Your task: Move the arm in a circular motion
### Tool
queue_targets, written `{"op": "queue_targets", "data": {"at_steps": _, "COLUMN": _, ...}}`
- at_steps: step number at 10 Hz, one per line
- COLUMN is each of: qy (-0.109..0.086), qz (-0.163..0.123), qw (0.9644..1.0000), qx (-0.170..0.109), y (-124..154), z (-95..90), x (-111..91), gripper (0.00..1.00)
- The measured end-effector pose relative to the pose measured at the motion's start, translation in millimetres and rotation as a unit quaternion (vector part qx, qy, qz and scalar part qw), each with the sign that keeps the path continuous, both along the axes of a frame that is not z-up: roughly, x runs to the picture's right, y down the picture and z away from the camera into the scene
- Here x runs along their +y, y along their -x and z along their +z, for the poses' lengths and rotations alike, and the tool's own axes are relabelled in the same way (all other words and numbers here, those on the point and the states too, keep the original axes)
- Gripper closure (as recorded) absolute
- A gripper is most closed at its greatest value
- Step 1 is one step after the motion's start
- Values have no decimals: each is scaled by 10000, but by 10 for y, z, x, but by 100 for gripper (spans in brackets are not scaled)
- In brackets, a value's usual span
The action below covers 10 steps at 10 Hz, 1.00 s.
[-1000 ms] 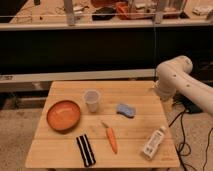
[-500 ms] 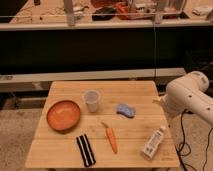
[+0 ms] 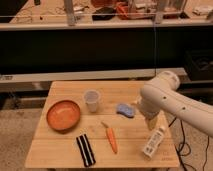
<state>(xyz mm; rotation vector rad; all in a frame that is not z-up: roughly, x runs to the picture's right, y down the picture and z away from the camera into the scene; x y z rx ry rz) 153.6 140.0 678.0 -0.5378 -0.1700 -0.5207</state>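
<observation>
The arm (image 3: 172, 100) is large, glossy and white, with thick rounded segments. It comes in from the right edge and bends at a bulbous joint over the right side of the wooden table (image 3: 65, 90). It tapers downward to a beige tip, the gripper (image 3: 151, 123). The gripper hangs just right of a blue sponge (image 3: 125, 110) and just above a small white bottle (image 3: 153, 142). It holds nothing that I can see.
On the table are an orange bowl (image 3: 63, 114) at the left, a translucent cup (image 3: 92, 100), a carrot (image 3: 111, 139) and a black striped object (image 3: 85, 149) near the front edge. Dark shelving and a metal rail stand behind. Cables lie on the floor at the right.
The arm has swung left from the right edge to over the table's right side, and its tip has come near the sponge and the bottle. The objects have not moved.
</observation>
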Motion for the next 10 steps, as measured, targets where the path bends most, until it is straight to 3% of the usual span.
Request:
{"op": "queue_targets", "data": {"at_steps": 3, "qy": 134, "qz": -210, "qw": 9993, "qx": -280, "y": 779, "z": -36, "x": -62, "gripper": 20}}
{"op": "queue_targets", "data": {"at_steps": 5, "qy": 40, "qz": -388, "qw": 9983, "qx": -424, "y": 1206, "z": 104, "x": -272, "gripper": 20}}
{"op": "queue_targets", "data": {"at_steps": 8, "qy": -160, "qz": -569, "qw": 9976, "qx": -349, "y": 1374, "z": 481, "x": -671, "gripper": 20}}
{"op": "queue_targets", "data": {"at_steps": 10, "qy": -185, "qz": -594, "qw": 9979, "qx": -180, "y": 1247, "z": 754, "x": -882, "gripper": 20}}
